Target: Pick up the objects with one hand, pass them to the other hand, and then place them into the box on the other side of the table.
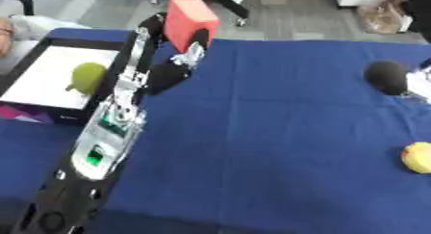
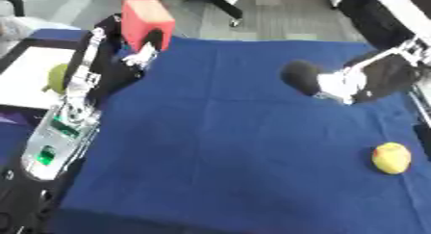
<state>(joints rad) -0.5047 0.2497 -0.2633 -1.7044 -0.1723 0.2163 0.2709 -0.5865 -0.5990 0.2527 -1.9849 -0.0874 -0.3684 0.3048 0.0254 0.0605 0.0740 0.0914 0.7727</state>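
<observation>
My left hand (image 1: pixel 187 55) holds the red block (image 1: pixel 190 17), fingers curled up around its lower edge so it stands above my palm. The box (image 1: pixel 25 69) lies just outside this hand, toward my left, white-floored with a green fruit (image 1: pixel 87 77) already in it. To do this step well, I judge I should swing the block outward until it is over the white floor, clear of the near wall and beside the fruit rather than on top of it, then lower before letting the fingers uncurl, so the block does not tumble off the rim or knock the fruit.

My right hand (image 2: pixel 358 81) hangs over the blue cloth (image 2: pixel 235 146) well across from the left. Its fingers are blurred, so I cannot tell how far they are spread; the dark round shape (image 2: pixel 299 76) there is one of the fingertips itself. A yellow fruit (image 2: pixel 391 157) waits nearer to me than this hand, untouched.
</observation>
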